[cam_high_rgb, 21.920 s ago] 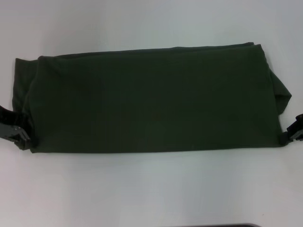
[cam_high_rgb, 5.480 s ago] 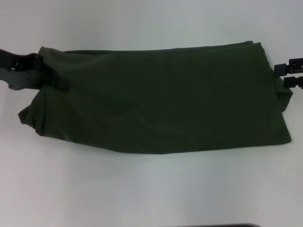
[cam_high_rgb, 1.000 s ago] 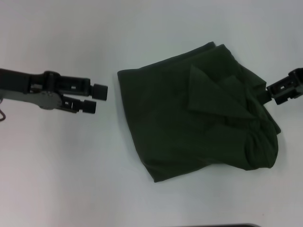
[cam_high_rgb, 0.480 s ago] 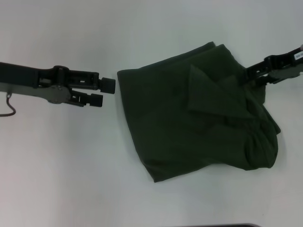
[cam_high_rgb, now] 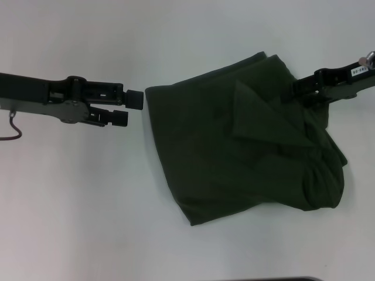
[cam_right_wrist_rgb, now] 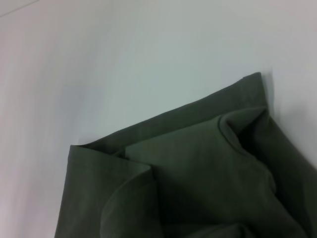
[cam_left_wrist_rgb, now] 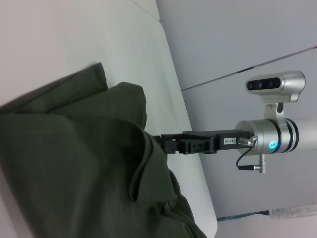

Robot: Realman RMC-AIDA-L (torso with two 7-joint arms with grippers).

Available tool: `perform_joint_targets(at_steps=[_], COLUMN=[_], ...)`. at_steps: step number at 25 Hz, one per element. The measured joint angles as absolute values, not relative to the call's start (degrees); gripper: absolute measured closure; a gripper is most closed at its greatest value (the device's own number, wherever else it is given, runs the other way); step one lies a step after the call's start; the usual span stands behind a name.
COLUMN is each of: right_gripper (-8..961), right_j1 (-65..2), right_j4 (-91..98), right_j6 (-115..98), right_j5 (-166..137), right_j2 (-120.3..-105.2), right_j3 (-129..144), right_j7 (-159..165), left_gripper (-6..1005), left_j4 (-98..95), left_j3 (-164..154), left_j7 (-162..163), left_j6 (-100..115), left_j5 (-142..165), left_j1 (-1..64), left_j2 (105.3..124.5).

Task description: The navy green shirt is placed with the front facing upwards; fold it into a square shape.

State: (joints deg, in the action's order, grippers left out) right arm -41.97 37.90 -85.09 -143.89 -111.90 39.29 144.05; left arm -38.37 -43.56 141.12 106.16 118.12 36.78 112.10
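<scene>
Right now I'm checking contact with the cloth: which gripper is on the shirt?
The right gripper: its tip lies over the far right edge of the navy green shirt. The left gripper hangs open over bare table, just short of the shirt's left edge.

Navy green shirt (cam_right_wrist_rgb: 198, 183) (folded, rumpled) lies on white table (cam_right_wrist_rgb: 99, 64).

Bench (cam_high_rgb: 88, 222): plain white, matte top, evenly lit, soft shadows only. Far edge runs straight in the left wrist view. Wall (cam_left_wrist_rgb: 237, 34): pale grey, flat, crossed by thin darker seam lines. Dark strip (cam_high_rgb: 263, 279) at the head view's lower border, unidentifiable.
</scene>
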Motion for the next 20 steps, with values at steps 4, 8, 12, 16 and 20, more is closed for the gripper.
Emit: perform_joint_targets(at_steps=[4, 8, 12, 16, 20], right_gripper=[158, 157, 157, 195, 346], right_j1=[-42.10, -42.28, -42.08, -41.99, -41.99], right_j4=[37.17, 36.36, 36.33, 36.30, 36.30], right_j6=[-84.82, -84.18, -83.95, -83.83, -84.04], right_j5=[-143.87, -143.54, -142.91, -142.88, -142.88], right_j2=[-112.15, -112.33, -112.61, -112.61, -112.59], right_j3=[39.28, 39.31, 39.28, 39.28, 39.32], right_j7=[144.13, 144.13, 144.65, 145.56, 145.64], left_gripper=[49, 49, 49, 49, 49], left_j4=[-38.37, -38.37, -38.39, -38.41, -38.41], left_j3=[-43.56, -43.59, -43.60, -43.60, -43.59], left_j7=[141.11, 141.09, 141.04, 141.00, 140.98], left_j6=[106.16, 106.21, 106.36, 106.51, 106.65], left_j5=[118.12, 118.12, 118.12, 118.12, 118.09], left_j1=[36.68, 36.95, 37.05, 37.19, 37.33], left_j2=[112.11, 112.25, 112.58, 112.66, 112.70])
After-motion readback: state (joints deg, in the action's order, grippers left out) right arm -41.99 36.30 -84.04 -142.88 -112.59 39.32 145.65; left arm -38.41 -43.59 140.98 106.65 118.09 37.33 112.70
